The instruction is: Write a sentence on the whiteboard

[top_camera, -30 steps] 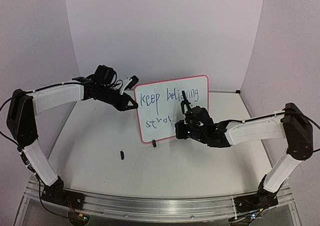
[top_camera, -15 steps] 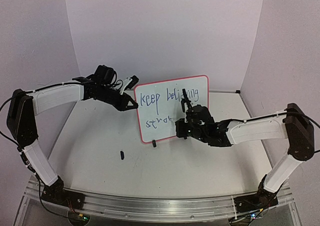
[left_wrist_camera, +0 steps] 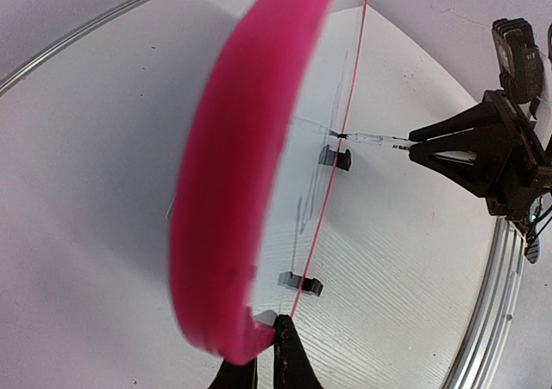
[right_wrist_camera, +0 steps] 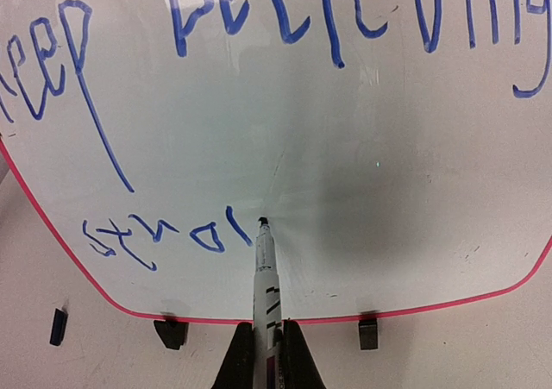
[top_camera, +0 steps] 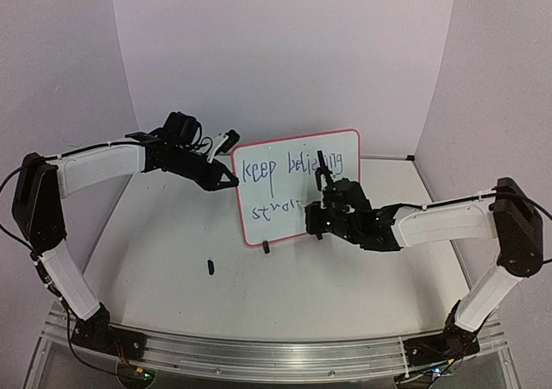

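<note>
The right gripper (right_wrist_camera: 266, 341) is squeezed tight around a marker (right_wrist_camera: 262, 272). The marker's dark tip touches the front of the whiteboard (right_wrist_camera: 362, 165). It sits low on the whiteboard, just to the right of the last blue mark.

The sentence (top_camera: 290, 165) is written in thin blue lines on the front of the whiteboard. The top line says "keep believing". The line under it reads "stro" and then one short curved stroke.

The left gripper (left_wrist_camera: 259, 359) is pinched shut on the whiteboard's left edge. The red rim is caught between its fingers.

The whiteboard stands up on its long bottom edge on the table (top_camera: 172, 260). Two black clip feet (right_wrist_camera: 171, 331) sit under that bottom edge. A small black piece (right_wrist_camera: 58, 326) lies on the table near the whiteboard's lower left corner. It does not touch the whiteboard.
</note>
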`<state>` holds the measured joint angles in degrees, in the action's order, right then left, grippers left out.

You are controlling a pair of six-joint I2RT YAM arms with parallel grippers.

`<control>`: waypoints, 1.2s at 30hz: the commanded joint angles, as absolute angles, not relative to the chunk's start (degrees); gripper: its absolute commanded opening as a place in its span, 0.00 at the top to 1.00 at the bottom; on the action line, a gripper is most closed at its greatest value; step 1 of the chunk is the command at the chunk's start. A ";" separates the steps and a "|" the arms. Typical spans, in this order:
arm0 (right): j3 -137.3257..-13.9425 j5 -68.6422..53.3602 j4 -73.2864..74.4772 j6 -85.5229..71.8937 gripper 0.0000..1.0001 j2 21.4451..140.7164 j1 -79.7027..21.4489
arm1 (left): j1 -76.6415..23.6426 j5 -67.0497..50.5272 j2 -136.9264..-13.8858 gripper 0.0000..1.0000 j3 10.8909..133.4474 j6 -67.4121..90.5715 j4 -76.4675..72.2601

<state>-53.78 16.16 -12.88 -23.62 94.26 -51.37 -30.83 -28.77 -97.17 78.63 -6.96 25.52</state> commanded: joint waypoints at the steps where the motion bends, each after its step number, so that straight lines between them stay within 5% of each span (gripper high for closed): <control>1: -55.03 17.10 -14.59 -23.40 1.00 92.51 -51.04 | -32.00 -25.22 -100.55 1.00 77.32 -9.56 34.25; 36: -50.22 16.19 -14.15 -28.61 1.00 90.03 -50.48 | -31.99 -25.12 -100.37 1.00 77.26 -9.50 34.22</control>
